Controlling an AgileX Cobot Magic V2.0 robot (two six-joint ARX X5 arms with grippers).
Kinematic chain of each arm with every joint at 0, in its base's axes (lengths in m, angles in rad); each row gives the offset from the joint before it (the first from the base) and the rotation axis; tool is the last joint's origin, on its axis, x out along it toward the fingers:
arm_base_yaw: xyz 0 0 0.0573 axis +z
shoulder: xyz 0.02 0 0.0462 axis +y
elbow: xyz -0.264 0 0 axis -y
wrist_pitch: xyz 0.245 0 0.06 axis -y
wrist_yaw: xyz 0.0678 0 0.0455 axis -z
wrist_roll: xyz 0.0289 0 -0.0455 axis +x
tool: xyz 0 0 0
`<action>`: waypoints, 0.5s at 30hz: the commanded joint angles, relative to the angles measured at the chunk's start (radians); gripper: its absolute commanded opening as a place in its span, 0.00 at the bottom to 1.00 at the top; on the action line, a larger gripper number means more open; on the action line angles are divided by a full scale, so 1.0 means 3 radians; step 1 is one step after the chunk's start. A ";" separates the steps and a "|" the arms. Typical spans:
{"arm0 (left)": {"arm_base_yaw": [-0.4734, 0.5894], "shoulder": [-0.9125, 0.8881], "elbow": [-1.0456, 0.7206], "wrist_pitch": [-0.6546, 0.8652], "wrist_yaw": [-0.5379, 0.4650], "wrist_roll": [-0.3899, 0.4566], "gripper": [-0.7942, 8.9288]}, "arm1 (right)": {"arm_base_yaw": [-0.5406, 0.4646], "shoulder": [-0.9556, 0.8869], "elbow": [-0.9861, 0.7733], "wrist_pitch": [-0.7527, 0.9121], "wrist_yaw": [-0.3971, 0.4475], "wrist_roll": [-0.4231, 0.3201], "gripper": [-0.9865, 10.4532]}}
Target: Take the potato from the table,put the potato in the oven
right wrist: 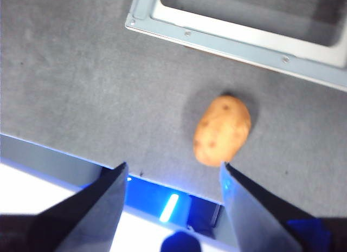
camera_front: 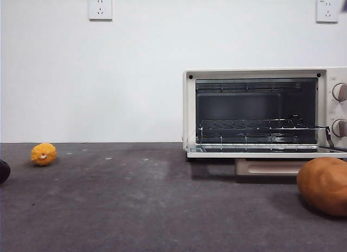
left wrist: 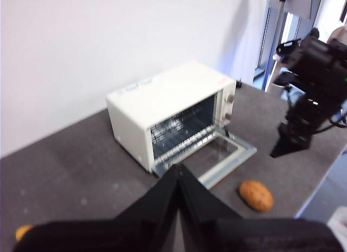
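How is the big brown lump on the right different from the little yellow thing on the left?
The potato is much bigger and matte orange-brown; the yellow fruit is small and bright yellow. The potato lies by the oven's open door; the fruit sits far from it. Both rest untouched on the table.

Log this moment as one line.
potato: on table, untouched | oven: door open | right claw: open above potato | left claw: shut, waiting

Plain white wall (camera_front: 135, 73) with two power sockets (camera_front: 100, 8)

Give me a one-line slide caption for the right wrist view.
Open right end effector hovers above the potato lying on the table, beside the oven's lowered door.
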 commanded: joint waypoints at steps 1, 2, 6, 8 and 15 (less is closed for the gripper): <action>0.0006 -0.0188 -0.0393 -0.0008 -0.0010 -0.0120 0.08 | 0.0148 0.0177 0.0004 0.0023 0.0196 0.0061 0.42; 0.0006 -0.0264 -0.0533 -0.0009 -0.0013 -0.0158 0.08 | 0.0182 0.0233 0.0004 0.0024 0.0253 0.0060 0.49; 0.0006 -0.0572 -0.1171 -0.0008 -0.0013 -0.0289 0.08 | 0.0309 0.0465 0.0004 0.0011 0.0450 0.0060 0.67; 0.0006 -0.0710 -0.1453 -0.0008 -0.0019 -0.0360 0.08 | 0.0341 0.0566 0.0004 -0.0018 0.0538 0.0060 0.67; 0.0006 -0.1113 -0.2246 -0.0008 -0.0019 -0.0645 0.08 | 0.0326 0.0805 -0.0094 -0.0036 0.0755 0.0225 0.67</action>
